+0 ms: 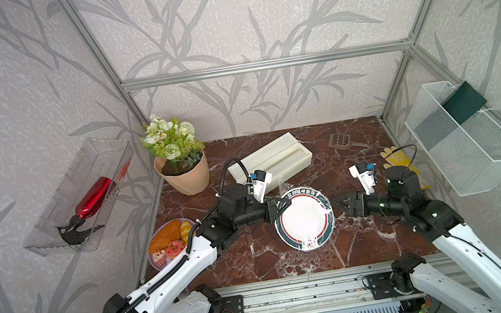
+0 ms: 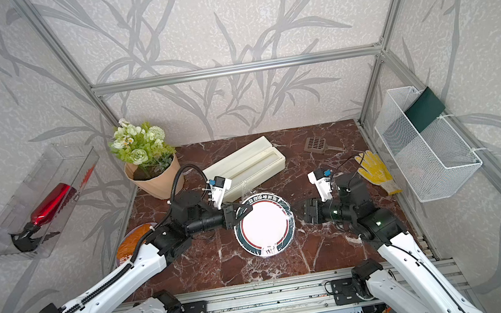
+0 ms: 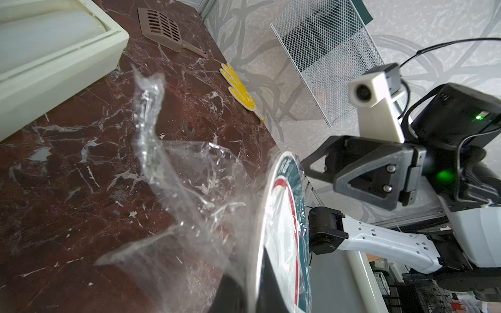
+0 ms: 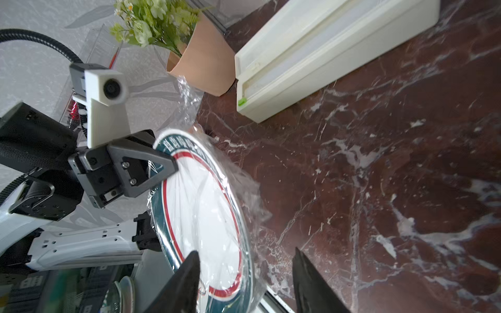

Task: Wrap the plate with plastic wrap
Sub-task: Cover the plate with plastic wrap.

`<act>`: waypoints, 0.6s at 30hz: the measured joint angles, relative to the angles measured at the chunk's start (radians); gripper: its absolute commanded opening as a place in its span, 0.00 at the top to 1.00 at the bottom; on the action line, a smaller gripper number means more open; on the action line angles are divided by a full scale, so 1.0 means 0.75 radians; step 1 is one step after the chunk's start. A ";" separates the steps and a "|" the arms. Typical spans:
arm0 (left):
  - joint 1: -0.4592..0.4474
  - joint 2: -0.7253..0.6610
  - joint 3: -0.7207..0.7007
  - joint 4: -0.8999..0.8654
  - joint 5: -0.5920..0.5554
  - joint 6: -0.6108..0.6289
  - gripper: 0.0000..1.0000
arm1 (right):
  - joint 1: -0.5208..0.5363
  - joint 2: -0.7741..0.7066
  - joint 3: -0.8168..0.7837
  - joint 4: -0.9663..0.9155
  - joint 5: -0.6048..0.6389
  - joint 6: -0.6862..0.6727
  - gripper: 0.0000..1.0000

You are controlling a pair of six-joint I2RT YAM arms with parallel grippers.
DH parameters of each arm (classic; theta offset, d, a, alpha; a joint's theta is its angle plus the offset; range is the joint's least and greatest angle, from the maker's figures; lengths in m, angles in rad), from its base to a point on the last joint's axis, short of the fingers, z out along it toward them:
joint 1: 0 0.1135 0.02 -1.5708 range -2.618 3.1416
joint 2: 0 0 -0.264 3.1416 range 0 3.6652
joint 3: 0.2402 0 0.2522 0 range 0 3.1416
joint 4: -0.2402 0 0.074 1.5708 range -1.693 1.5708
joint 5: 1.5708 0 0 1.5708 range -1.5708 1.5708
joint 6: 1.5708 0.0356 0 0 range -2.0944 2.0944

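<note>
Clear plastic wrap (image 3: 189, 189) drapes the plate (image 1: 302, 220), edges not yet tucked.
The plate is mid-desk (image 1: 257, 257), in front of the dispenser box (image 1: 271, 157). The left fingers (image 4: 162, 165) are clenched on its teal rim. The right fingers (image 4: 187, 281) are parted beside the opposite rim, grasping nothing. Recommended: the right takes the slack film and draws it taut under the rim, without tearing. The left wrist view shows a crumpled film tail toward the rear edge, faint in both top views. The right wrist view confirms the parted fingers.
</note>
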 measured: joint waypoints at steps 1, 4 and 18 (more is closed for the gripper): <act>0.000 0.000 -0.001 0.017 -0.006 -0.011 1.00 | 0.009 0.005 -0.025 0.033 -0.018 0.030 0.44; 0.000 0.000 -0.001 0.048 -0.019 -0.036 1.00 | 0.032 0.049 -0.077 0.145 -0.063 0.117 0.44; 0.004 0.021 -0.003 0.143 -0.005 -0.126 0.99 | 0.055 0.127 -0.214 0.679 -0.213 0.428 0.85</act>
